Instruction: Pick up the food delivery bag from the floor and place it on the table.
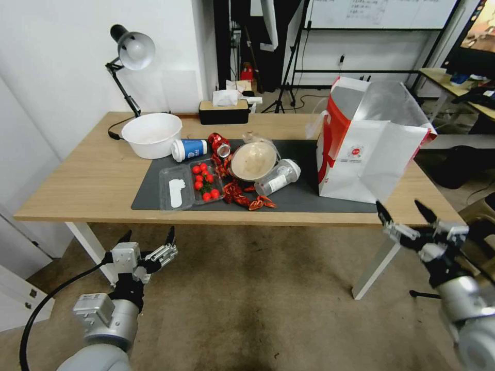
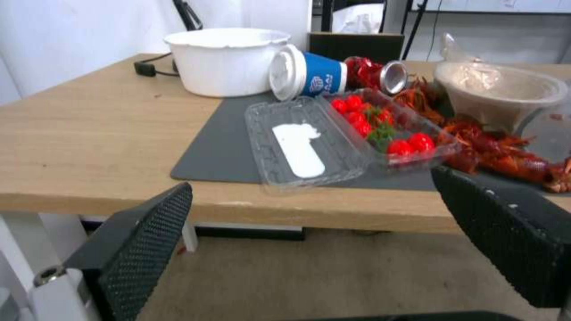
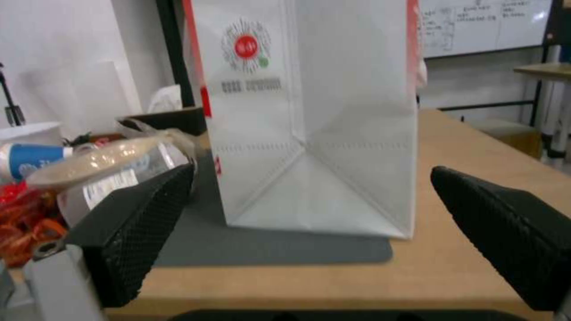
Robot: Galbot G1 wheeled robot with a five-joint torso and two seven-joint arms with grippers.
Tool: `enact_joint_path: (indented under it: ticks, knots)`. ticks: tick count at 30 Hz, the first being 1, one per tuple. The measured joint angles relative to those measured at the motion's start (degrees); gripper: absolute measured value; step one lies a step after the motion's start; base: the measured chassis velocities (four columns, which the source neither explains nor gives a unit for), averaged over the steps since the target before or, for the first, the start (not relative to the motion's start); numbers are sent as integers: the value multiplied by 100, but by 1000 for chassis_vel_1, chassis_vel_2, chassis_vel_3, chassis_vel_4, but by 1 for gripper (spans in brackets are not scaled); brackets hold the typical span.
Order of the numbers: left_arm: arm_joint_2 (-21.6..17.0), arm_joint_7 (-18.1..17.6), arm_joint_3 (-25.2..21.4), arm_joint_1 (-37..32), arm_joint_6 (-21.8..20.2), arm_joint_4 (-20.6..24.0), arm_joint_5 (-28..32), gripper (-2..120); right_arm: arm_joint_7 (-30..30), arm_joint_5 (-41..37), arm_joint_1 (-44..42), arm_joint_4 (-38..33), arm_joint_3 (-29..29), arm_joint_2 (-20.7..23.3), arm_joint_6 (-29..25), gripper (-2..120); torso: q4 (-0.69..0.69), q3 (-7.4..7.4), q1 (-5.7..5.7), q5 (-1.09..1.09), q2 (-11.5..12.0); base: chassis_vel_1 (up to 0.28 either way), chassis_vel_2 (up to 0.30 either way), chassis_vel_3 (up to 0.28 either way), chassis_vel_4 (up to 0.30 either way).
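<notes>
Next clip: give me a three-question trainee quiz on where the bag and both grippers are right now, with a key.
1. True or false: the food delivery bag stands upright on the table.
2. The bag's base rests: A) wholly on the grey mat; B) partly on the mat, partly on bare wood; C) on the floor.
3. How do the jaws of the left gripper and right gripper stand, and what do they hold?

Key: 1 true. 2 B. 3 Both open, holding nothing, hanging in front of the table's near edge.
</notes>
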State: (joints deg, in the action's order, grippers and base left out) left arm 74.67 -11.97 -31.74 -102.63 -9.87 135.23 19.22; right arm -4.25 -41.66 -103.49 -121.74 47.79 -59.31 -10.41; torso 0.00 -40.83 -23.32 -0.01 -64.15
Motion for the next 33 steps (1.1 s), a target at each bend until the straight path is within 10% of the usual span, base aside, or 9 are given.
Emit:
enact_joint_path:
  ticks: [33]
  knots:
    - [-39,85,14,109,94,-316,-21,100,-55,390,404,681,-559,-403,-277,100,0,-1,0,1,0,0,0,0,0]
